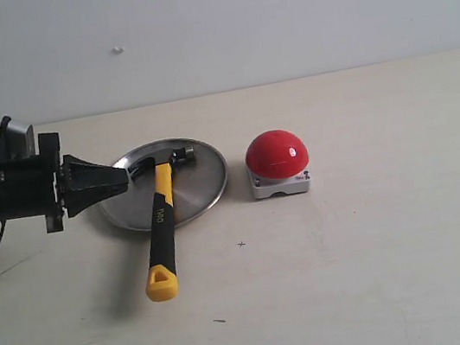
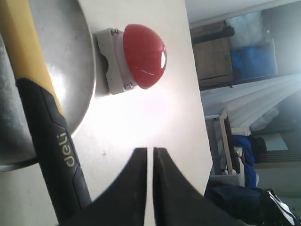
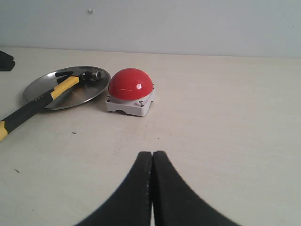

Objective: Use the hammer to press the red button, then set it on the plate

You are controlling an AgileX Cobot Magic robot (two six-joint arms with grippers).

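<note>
In the exterior view, the left gripper (image 1: 123,179) comes in from the left side, lying level above the table (image 1: 386,270). Its two black fingers are drawn together to one point and they hold nothing. The tip is over the left rim of the plate (image 1: 206,176), very near the head of the hammer (image 1: 162,227), but I cannot tell if it touches it. The hammer lies flat: its dark head rests on the plate, and the black handle with the yellow end goes over the near rim onto the table. The red button (image 1: 276,154) stands on the table just beside the plate, on its right, and apart from the hammer. The right gripper is not seen here.

In the left wrist view, the left gripper (image 2: 150,153) has only a thin slit between its fingers and nothing is in it. The handle of the hammer (image 2: 52,141) passes close beside one finger, outside the jaws. The plate (image 2: 77,61) and the red button (image 2: 144,54) lie further ahead.

In the right wrist view, the right gripper (image 3: 152,155) is closed, finger against finger, and empty. It is above bare table, well apart from the red button (image 3: 130,84). The plate (image 3: 81,97) with the hammer (image 3: 44,98) across it lies beyond, beside the button
</note>
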